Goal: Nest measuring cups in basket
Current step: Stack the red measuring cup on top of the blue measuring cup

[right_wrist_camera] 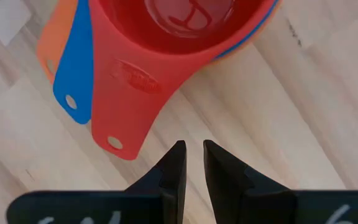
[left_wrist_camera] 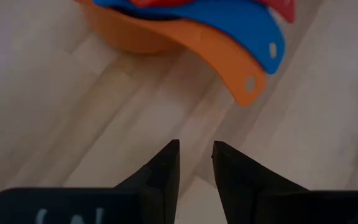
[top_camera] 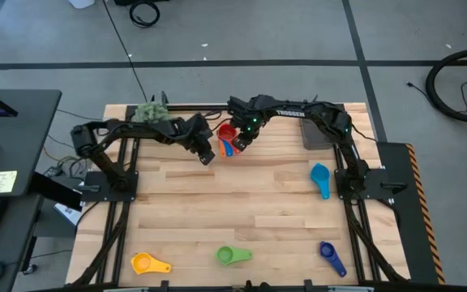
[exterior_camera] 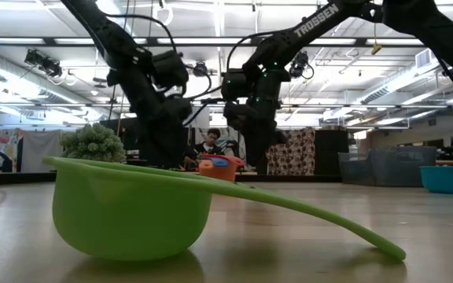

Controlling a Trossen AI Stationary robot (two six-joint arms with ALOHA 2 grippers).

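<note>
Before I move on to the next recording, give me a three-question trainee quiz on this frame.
1. True or false: the red cup sits topmost in the nested stack.
2. Which cup lies nearest the right arm's base? A. green cup B. light blue cup C. yellow cup
3. Fill in: the stack's bottom cup is ____.

Key: 1 true; 2 B; 3 the orange cup.
</note>
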